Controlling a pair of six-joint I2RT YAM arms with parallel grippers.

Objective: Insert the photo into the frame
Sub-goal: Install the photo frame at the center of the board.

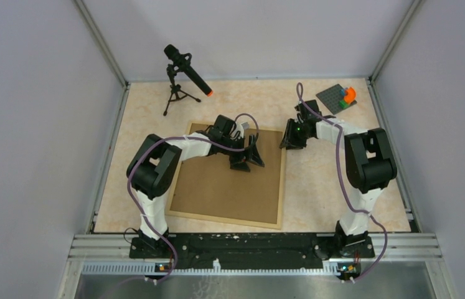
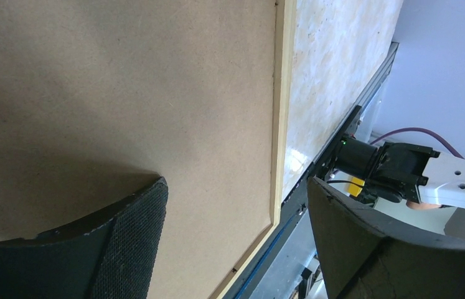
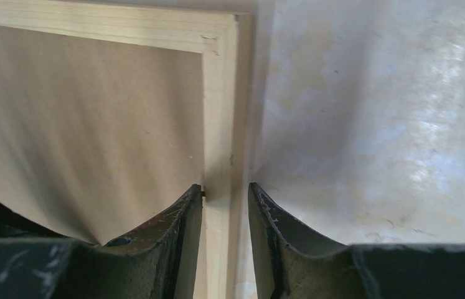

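The frame [image 1: 223, 219] of light wood strips lies flat on the table, filled by the plain brown backing board [image 1: 223, 184]. The photo is hidden. My left gripper [image 1: 248, 156] hangs open over the board's far right part; its wrist view shows the open gripper [image 2: 236, 180] above the board [image 2: 124, 81] and the frame's right strip [image 2: 278, 124]. My right gripper [image 1: 292, 140] is at the frame's right edge near the far corner. In its wrist view the gripper [image 3: 225, 187] straddles the strip [image 3: 220, 93], one finger on each side, not yet closed onto it.
A black telescope on a small tripod [image 1: 183, 75] stands at the back left. A grey plate with coloured bricks [image 1: 340, 96] sits at the back right. The marbled table [image 1: 329, 187] ends at metal rails and grey walls.
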